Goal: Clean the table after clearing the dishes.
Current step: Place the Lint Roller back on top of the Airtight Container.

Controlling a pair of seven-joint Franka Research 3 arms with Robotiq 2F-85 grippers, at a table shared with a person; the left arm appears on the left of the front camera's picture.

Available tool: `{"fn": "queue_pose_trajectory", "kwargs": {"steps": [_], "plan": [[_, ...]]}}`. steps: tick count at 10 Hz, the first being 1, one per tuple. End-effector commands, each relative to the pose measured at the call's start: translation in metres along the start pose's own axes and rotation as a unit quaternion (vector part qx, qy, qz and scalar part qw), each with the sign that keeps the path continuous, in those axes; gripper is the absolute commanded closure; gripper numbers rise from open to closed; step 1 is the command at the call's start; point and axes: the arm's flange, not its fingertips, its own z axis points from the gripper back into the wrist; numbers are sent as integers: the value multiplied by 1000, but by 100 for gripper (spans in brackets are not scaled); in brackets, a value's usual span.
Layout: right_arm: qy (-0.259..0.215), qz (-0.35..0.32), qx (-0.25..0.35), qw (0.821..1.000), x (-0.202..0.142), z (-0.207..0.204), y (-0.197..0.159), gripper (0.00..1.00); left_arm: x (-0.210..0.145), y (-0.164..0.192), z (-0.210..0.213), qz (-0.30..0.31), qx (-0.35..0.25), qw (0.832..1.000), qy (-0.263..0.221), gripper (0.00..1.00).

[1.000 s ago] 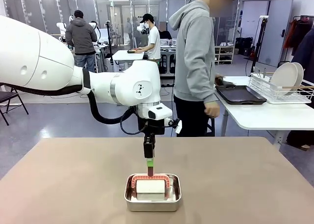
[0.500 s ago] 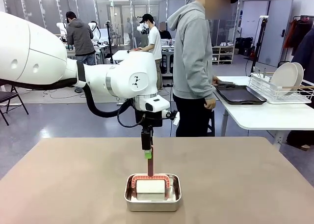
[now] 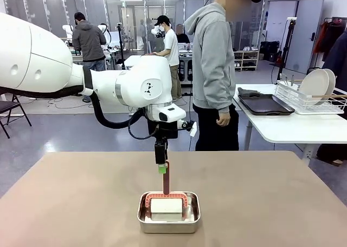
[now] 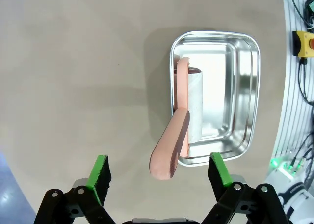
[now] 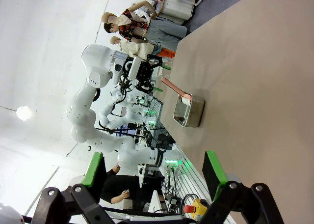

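Hovering my left gripper (image 4: 158, 171) with its jaws spread wide around, not touching, the upright pink handle of the lint roller (image 3: 166, 202), I judge a grasp has just ended; the roller stands in the steel pan (image 3: 168, 222) at the table's (image 3: 271, 203) near middle. My right gripper (image 5: 153, 171) hangs released, holding nothing. Plates (image 3: 315, 86) and a dark tray (image 3: 265, 104) sit on the white side table (image 3: 293, 125) at far right, where a person (image 3: 214, 73) stands.

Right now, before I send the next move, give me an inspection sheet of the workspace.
Surface: table brown.
Job's things: white plates in the rack and dark tray on the side table.
Clutter: steel pan holding a lint roller, its pink handle sticking up.
Grippers: left gripper open above the handle, apart from it; right gripper open.
Cables: black hose on the left arm.
Surroundings: person beyond the far edge.
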Motion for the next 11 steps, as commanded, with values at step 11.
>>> {"fn": "queue_pose_trajectory", "kwargs": {"steps": [11], "plan": [[1,9,2,1000,-2,0,4,0,1,-1,0,-1,0,1000,1,0]]}}
